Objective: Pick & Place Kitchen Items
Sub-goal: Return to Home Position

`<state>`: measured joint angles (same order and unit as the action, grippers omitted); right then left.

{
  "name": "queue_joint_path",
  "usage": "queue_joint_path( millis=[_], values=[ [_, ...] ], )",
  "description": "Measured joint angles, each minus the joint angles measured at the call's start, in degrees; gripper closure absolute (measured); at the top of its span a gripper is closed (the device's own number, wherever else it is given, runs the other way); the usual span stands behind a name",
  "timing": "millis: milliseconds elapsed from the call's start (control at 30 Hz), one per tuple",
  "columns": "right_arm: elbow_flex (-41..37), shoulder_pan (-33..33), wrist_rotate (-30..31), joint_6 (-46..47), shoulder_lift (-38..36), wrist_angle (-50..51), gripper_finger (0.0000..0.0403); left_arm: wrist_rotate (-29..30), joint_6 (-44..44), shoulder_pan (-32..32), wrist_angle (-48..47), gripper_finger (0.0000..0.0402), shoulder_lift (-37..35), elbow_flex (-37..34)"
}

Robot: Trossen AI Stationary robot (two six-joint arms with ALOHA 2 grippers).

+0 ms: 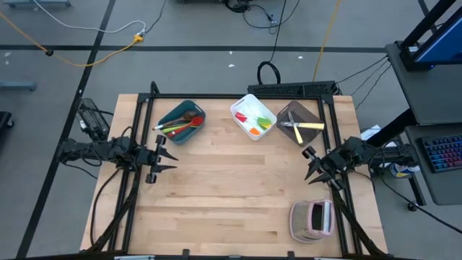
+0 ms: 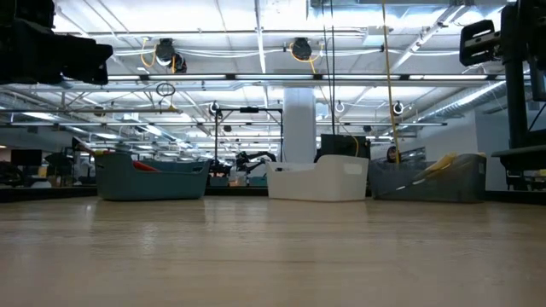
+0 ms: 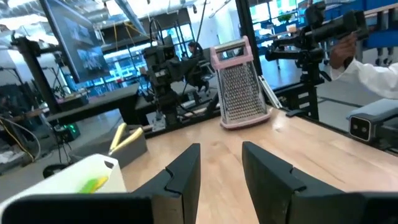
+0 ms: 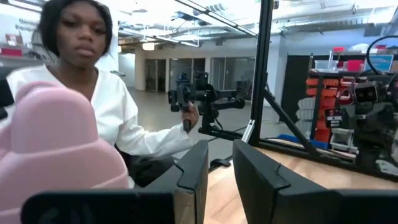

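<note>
All the utensils lie in three bins at the table's far side. The teal bin holds red, green and wooden spoons. Red, orange and green spatulas are in the white bin, and pale-handled knives in the brown bin. My left gripper hovers open over the table's left side, fingers pointing right. Over the right side, my right gripper is nearly closed and points left. Neither holds anything.
A pink-grey grater lies near the table's near right corner, close to my right arm. Bare wood spreads between the grippers. A person in a white top sits beyond the near edge, holding a control handle.
</note>
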<state>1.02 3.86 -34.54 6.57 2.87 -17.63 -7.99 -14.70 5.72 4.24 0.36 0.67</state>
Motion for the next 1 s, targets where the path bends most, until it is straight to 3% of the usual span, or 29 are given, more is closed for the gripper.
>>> queue_joint_path(
  millis=[467,533,733,1000],
  values=[
    [-0.2,0.0,0.3,-5.0,0.0,-1.0,0.0332,0.5,0.3,0.0,-1.5,0.0279,0.0,0.0],
    [-0.2,0.0,2.4,-6.2,0.0,-1.2,0.0332,0.5,0.4,0.0,-1.5,0.0279,0.0,0.0],
    [-0.2,0.0,17.0,-5.8,0.6,0.5,0.0332,0.5,0.3,0.0,-1.5,0.0279,0.0,0.0],
    [-0.2,0.0,18.1,-5.8,1.5,1.6,0.0332,0.5,0.4,0.0,-1.5,0.0279,0.0,0.0]
  ],
)
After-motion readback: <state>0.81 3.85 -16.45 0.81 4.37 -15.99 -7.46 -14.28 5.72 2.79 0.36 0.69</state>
